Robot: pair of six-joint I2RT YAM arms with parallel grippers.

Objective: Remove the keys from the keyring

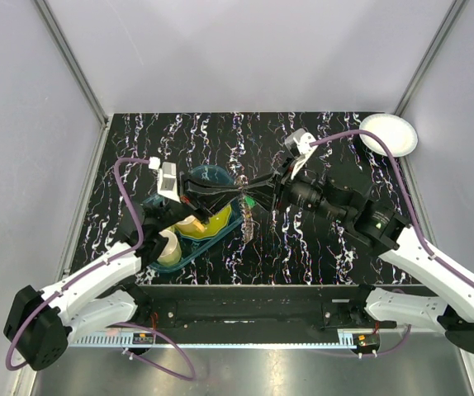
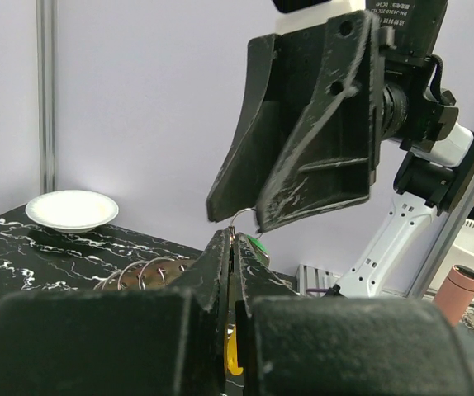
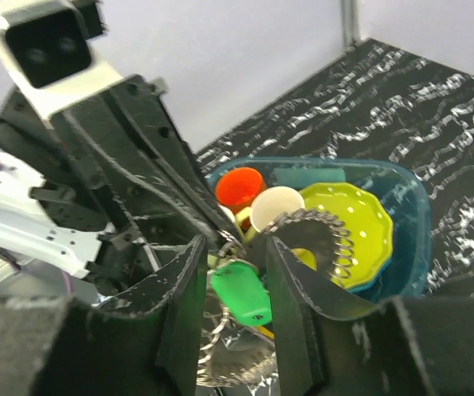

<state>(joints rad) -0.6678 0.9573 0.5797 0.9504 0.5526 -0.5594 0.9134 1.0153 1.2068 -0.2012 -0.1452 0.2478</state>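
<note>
Claws faced tip to tip above your worktop (image 1: 319,247): left claw (image 2: 230,239) pinched the keyring (image 2: 142,274), right claw (image 3: 237,243) straddled a green tag (image 3: 241,293), grip unclear; teal tray (image 3: 410,206) close by.

text: none legible | only candidate: tiny white print on right wrist housing (image 2: 404,10) | too small to read

So the left gripper (image 1: 239,196) and right gripper (image 1: 258,196) are tip to tip over the middle of the table (image 1: 319,247), with the keyring (image 1: 248,221) dangling under them beside the teal tray (image 1: 214,175).
</note>
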